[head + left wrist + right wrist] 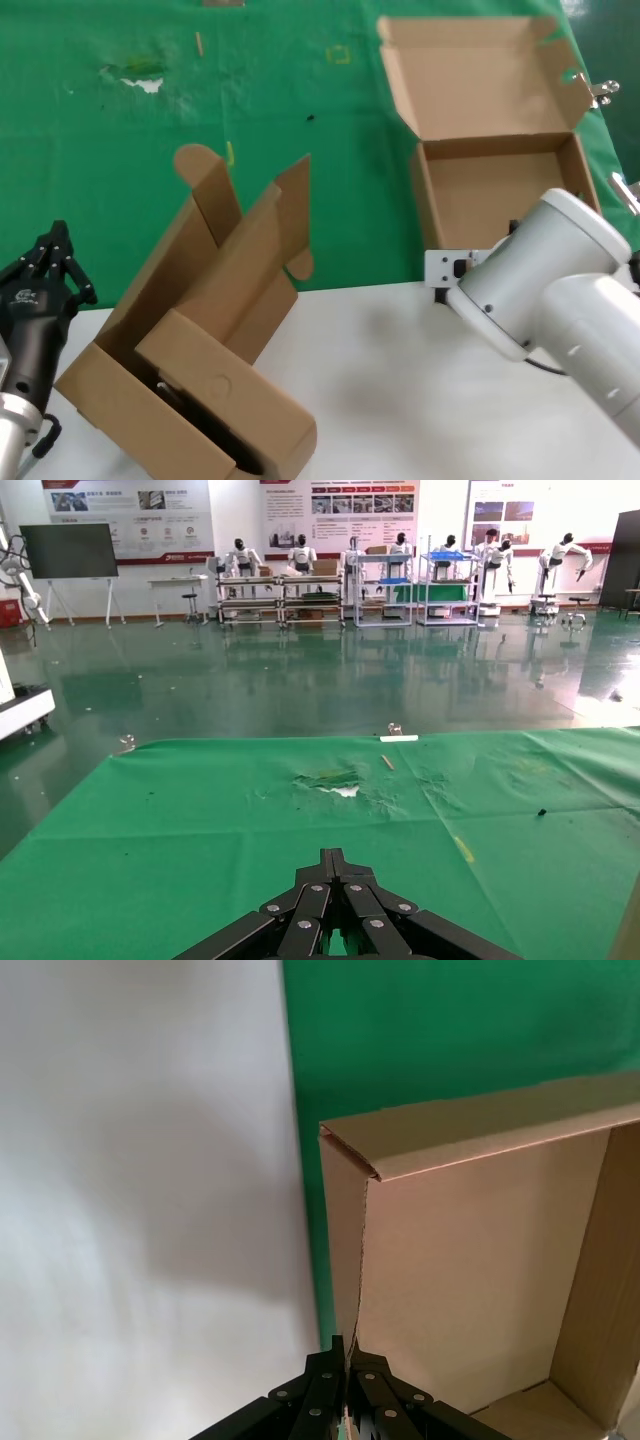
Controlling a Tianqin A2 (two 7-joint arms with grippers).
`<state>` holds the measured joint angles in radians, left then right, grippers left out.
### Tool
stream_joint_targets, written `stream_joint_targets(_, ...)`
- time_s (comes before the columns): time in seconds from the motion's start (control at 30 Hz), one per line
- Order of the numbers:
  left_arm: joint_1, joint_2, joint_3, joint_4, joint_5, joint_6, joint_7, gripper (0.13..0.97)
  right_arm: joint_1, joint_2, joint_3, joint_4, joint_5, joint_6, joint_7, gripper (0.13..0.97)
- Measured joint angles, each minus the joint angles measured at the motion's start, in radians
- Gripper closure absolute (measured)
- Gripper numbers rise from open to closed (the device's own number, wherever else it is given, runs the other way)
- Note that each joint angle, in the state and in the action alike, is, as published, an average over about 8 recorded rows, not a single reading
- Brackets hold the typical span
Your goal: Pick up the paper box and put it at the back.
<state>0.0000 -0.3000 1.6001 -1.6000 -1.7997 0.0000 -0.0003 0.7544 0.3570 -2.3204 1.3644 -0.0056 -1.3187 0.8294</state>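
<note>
Firstly, on the far left the left gripper (55, 255) waits above the corner of the white tabletop (400, 380), near the edge of the green cloth (120, 120). Its fingers are pressed together with nothing between them, and it plays no part in the work.

Next to it, two nested brown boxes (200, 350) lie tilted, partly on the white top and partly on the cloth. They are not the target, and they are well apart from the right arm, so I see little danger there.

Further right, the paper box (495, 190) sits on the cloth with its lid open and leaning back. The right gripper (347, 1380) is at the near wall of this box; in the right wrist view the closed fingers pinch the thin cardboard edge. In the head view the gripper itself is hidden behind the big white arm.

The risks, as I judge them, come from this narrow grip. One wall of corrugated card can bend or slip out when the box moves, and the box may turn around the pinch point. Also the open lid can swing and shift the weight. A metal clip (600, 95) stands at the cloth's right edge beside the lid, and the lid may catch on it if the box goes further back.
</note>
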Motion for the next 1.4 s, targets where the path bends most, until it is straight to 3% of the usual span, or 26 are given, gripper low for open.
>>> stream_joint_targets(0.43, 0.0, 0.0, 0.0, 0.0, 0.0, 0.0, 0.0, 0.957, 0.019, -0.159, 0.022, -0.221, -0.117, 0.098, -0.013, 0.958)
stream_joint_targets(0.9, 0.0, 0.0, 0.0, 0.0, 0.0, 0.0, 0.0, 0.957, 0.035, -0.211, 0.079, -0.309, -0.12, 0.161, -0.024, 0.9)
stream_joint_targets(1.17, 0.0, 0.0, 0.0, 0.0, 0.0, 0.0, 0.0, 0.957, 0.04, -0.209, 0.111, -0.262, -0.105, 0.133, -0.045, 0.795)
stream_joint_targets(1.4, 0.0, 0.0, 0.0, 0.0, 0.0, 0.0, 0.0, 0.957, 0.022, -0.164, 0.174, -0.056, -0.044, 0.028, -0.089, 0.663)
